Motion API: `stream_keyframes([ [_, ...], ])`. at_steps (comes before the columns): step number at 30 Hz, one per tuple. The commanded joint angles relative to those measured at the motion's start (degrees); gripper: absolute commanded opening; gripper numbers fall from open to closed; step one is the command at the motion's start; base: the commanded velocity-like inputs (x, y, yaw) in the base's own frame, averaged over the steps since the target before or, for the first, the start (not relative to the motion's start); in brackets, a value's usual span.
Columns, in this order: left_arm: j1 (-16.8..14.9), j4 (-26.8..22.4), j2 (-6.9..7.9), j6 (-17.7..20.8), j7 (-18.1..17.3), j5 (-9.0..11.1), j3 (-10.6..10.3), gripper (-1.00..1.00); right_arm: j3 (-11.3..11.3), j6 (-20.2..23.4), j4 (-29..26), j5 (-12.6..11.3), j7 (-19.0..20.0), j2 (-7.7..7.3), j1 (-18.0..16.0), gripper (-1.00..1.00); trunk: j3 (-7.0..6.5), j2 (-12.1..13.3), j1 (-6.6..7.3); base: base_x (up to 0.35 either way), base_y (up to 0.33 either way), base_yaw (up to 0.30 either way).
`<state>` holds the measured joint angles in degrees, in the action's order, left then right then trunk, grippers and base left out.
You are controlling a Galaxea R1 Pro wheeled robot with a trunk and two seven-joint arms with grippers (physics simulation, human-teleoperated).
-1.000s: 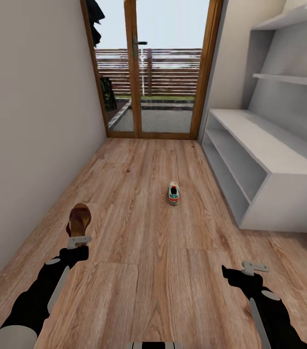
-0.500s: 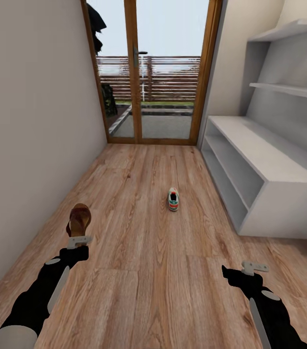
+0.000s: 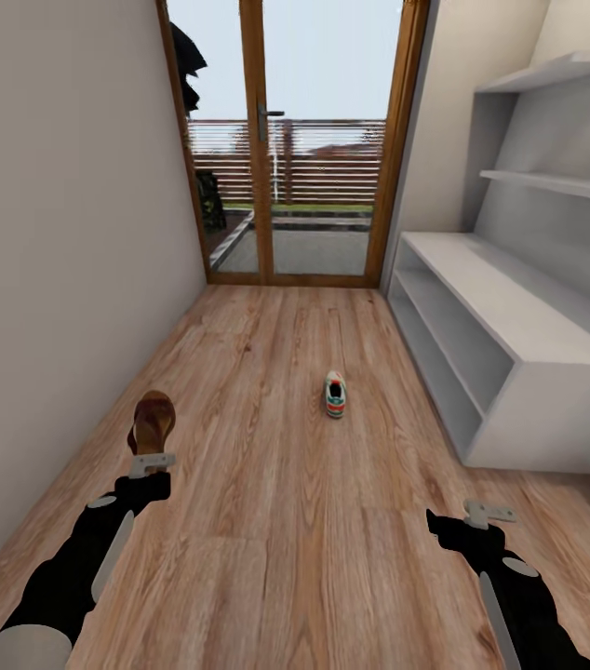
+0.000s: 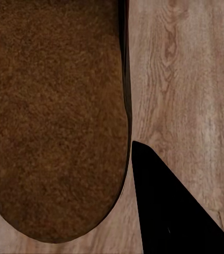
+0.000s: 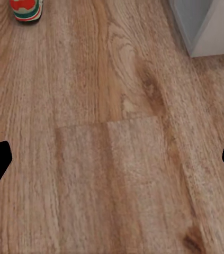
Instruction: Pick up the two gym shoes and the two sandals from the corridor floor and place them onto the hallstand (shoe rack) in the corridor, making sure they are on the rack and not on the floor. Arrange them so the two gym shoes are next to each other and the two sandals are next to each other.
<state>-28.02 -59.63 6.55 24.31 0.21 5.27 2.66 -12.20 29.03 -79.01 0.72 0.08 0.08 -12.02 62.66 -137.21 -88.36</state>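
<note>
The corridor floor (image 3: 295, 521) of light wood planks runs ahead to a glazed door (image 3: 300, 140) in a wooden frame, with a plain wall (image 3: 62, 261) along the left. On the right stands the hallstand (image 3: 518, 372), a long low white unit with a bench top, open shelves beneath and two floating shelves on its back panel; nothing lies on the parts in view. One gym shoe (image 3: 334, 394) sits on the floor in mid-corridor, heel toward the robot, well apart from the rack; the right wrist view catches its red-orange heel (image 5: 26, 10). The left gripper (image 3: 152, 462) is clamped on a brown sandal (image 3: 152, 424), held up off the planks, its tan footbed (image 4: 53, 116) close to the wrist camera. The right gripper (image 3: 489, 511) hangs low over bare floor, fingers spread wide and holding nothing
</note>
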Motion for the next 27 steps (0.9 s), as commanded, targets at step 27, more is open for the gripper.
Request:
stream_keyframes([
  [27,-0.02,-0.04,-0.14,0.38,-0.12,0.44,-0.11,-1.0,-0.02,0.32,-0.09,0.07,0.03,0.01,-0.02,1.0,-2.48,-0.02,-0.02,0.337,0.104,0.0],
])
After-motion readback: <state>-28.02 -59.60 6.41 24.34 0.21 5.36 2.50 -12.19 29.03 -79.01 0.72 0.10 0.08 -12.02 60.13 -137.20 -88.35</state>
